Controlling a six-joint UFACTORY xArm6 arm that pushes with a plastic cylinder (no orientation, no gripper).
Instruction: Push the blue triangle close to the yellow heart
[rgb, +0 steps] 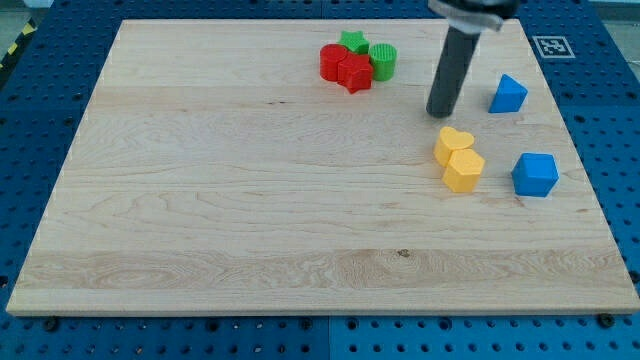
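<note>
The blue triangle (508, 94) is seen near the board's right edge, upper part of the view, lying flat on the wood. The yellow heart (453, 143) is placed below and to the view's left of it, w/ a clear gap between them; not touching. A 2nd yellow block (464, 171), roughly hexagonal, is pressed against the heart's lower right side. A blue block (535, 174), shape approx. a cube, is found to the view's right of the yellow pair and below the triangle, apart from both.

My tip (440, 113) is set on the board between the triangle and the red/green cluster, just left of the triangle and just above the heart. No contact w/ either block can be made out; a small gap is seen to each. The rod carries no hand or jaws, so nothing is grasped.

Further to the view's left, near the top edge, four blocks are bunched together & touching: a green star (352, 41), a green cylinder (383, 61), a red cylinder (332, 61) and a red star (355, 73).

All is carried by a wooden board (250, 200), laid on a blue pegboard table (30, 130). A fiducial marker (550, 46) is seen at the top right, off the board.
</note>
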